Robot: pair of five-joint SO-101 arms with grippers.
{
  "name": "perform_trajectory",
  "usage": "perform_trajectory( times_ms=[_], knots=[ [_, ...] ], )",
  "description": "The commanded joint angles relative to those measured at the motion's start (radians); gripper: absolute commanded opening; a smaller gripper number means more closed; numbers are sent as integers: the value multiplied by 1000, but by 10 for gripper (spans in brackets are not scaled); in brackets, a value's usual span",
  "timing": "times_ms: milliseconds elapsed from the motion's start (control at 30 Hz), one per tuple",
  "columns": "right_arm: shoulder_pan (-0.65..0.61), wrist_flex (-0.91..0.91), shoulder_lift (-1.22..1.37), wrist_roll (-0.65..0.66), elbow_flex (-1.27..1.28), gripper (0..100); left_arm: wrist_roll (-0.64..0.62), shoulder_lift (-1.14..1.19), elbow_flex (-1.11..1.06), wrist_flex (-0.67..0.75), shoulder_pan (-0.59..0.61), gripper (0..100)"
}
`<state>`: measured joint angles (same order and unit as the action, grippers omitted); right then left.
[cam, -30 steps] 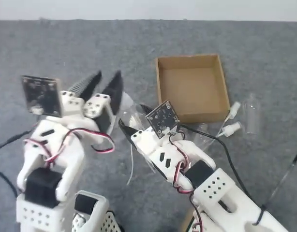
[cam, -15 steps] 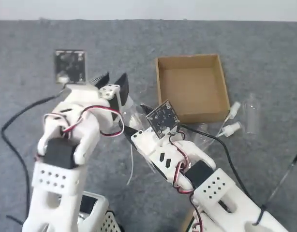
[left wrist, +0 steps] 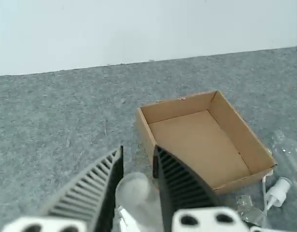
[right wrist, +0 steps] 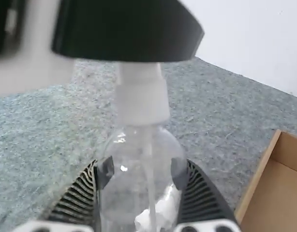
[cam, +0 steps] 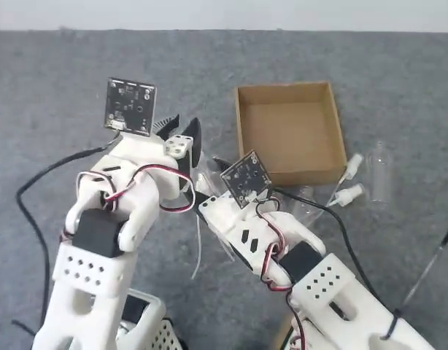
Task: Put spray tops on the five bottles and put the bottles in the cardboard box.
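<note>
Cardboard box (cam: 240, 125), two loose spray tops (cam: 353, 165), perhaps three clear bottles (cam: 381, 171).

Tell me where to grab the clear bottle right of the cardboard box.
Take the bottle by the middle of its body, coming down from above and closing across its width. It seems to lie on its side, uncapped; the straight round body gives the best hold.

Grey carpet (cam: 63, 87) (coarse pile) meets pale wall (left wrist: 139, 29).
</note>
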<state>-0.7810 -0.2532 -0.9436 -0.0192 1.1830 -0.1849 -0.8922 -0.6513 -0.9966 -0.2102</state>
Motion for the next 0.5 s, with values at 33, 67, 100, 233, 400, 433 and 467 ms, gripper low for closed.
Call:
perform_trajectory(
  times_ms=[33,67,100,233,400,433,467],
  knots=[
    [7,13,-2,-17,-11,6,120,-57,102,-34,-8,102],
    [7,13,-2,-17,-11,6,133,-74,114,-48,-8,122],
    [7,13,-2,-17,-11,6,141,-92,125,-60,0,144],
    [7,5,-2,-15,-11,6,144,-161,136,-83,54,204],
    [27,-27,5,-15,-46,6,138,-267,117,-124,114,209],
    [42,-44,8,-15,-72,6,138,-295,99,-138,123,209],
    [61,-64,10,-15,-100,6,138,-324,71,-150,129,209]
  ],
)
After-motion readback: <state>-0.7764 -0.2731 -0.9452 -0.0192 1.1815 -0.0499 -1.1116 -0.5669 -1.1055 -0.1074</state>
